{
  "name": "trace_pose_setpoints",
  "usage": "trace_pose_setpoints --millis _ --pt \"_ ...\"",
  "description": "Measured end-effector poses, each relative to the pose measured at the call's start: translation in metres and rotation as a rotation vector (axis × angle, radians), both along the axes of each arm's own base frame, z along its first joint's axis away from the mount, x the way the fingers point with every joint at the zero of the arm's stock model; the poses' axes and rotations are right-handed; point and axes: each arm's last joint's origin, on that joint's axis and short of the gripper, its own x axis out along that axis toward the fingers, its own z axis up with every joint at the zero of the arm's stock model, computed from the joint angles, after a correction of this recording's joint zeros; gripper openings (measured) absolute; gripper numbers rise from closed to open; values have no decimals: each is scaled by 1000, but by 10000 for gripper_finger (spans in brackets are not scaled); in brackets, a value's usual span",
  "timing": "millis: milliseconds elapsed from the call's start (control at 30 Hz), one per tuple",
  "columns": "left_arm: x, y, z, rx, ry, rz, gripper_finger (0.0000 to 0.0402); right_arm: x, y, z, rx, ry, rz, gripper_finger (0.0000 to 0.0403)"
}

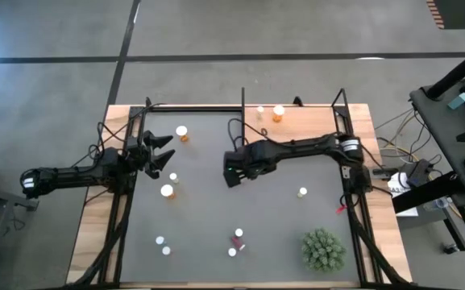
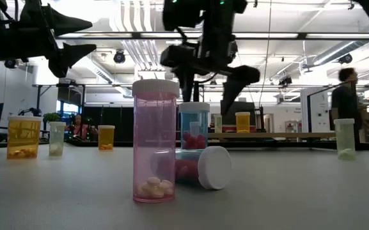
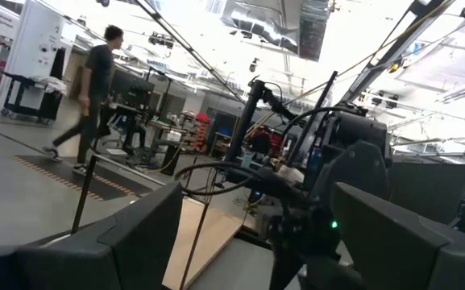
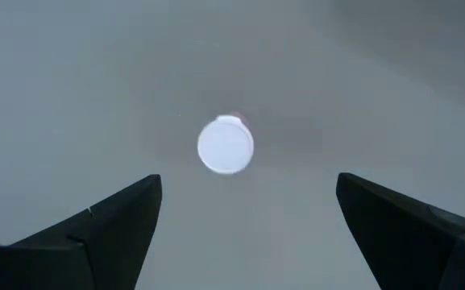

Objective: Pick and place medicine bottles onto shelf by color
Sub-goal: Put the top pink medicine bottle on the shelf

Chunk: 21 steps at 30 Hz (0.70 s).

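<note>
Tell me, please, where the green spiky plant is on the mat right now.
In the high view the green spiky plant sits at the near right corner of the dark mat, on the right arm's side, with a white-capped bottle its nearest neighbour.

— How many small white-capped medicine bottles [image 1: 167, 191] stand on the tabletop [image 1: 95, 234]?
— Eleven, as far as I can tell; three of them are orange.
— And besides those?
— One green spiky plant [image 1: 323, 250] and two dark robot arms [image 1: 71, 173].
</note>
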Motion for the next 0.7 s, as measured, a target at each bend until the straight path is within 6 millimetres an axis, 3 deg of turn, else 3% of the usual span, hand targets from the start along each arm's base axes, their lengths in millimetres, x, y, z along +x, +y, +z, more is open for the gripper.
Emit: trace_pose_setpoints --millis 433,700 --pt "0 0 0 0 0 0 302 37 -9 -29 10 161 4 360" --pt "0 0 0 0 -1 0 302 36 -9 -27 10 144 -3 298"
